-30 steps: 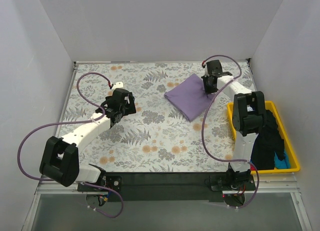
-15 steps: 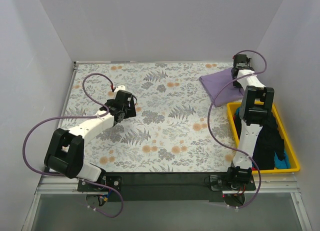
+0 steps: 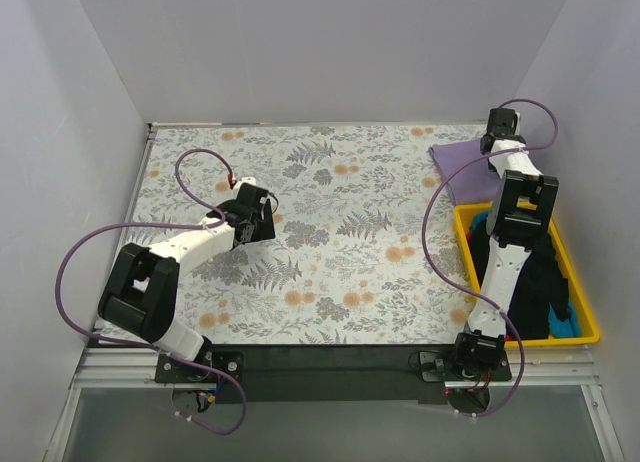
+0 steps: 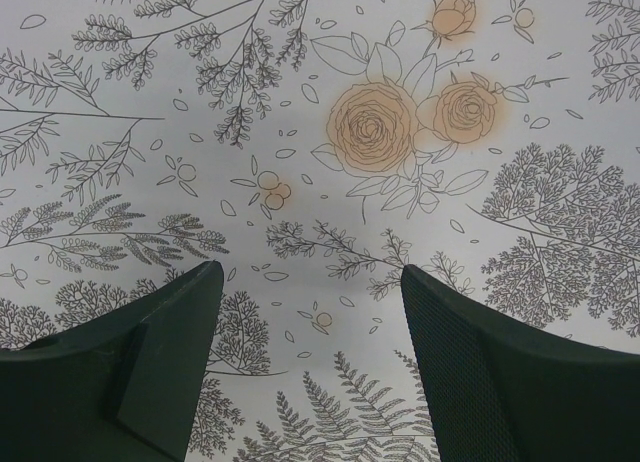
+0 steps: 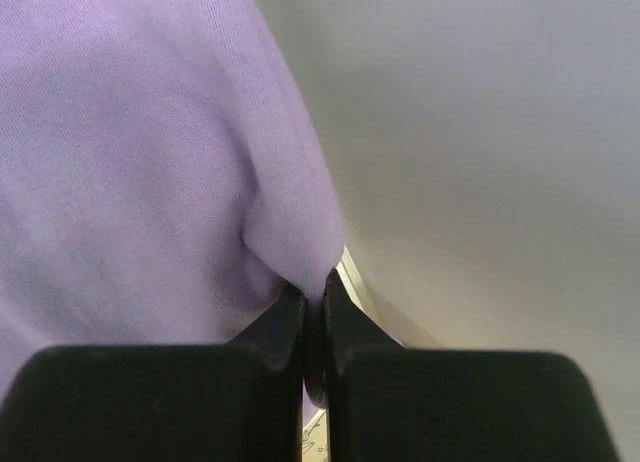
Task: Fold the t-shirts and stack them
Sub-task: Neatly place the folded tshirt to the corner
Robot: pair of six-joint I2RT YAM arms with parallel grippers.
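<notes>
**Entry: right pincer [image 5: 315, 294].** Pressed together on a thin fold at the edge of the lavender t-shirt [image 3: 460, 172]. The rest of the cloth lies on the table [image 3: 330, 272], spreading from the pincer toward the near left. The side wall [image 5: 480, 132] stands just to the right of the pincer.

**Entry: left pincer [image 4: 310, 282].** Spread, holding nothing, over bare floral table, well apart from the lavender t-shirt.

**Entry: remaining t-shirts.** The black t-shirts [image 3: 545, 282] and the blue t-shirt [image 3: 566, 327] are heaped in the yellow tray [image 3: 592, 334], on the near side of the right pincer beside its arm.

**Hazards, as judged:**
- Slip: the bite takes only a narrow fold (little cloth shows between the jaws), so a tug could pull it free.
- Unfolding: hauled by one edge, the layers may slide apart or bunch, spoiling the fold.
- Collision: with the wall this close, any move further to the right risks striking it or crushing cloth against it.
- Snag: the tray rim lies just near of the shirt, and a trailing hem may catch on it.
- No support: the left pincer is too far off to steady the cloth.
</notes>
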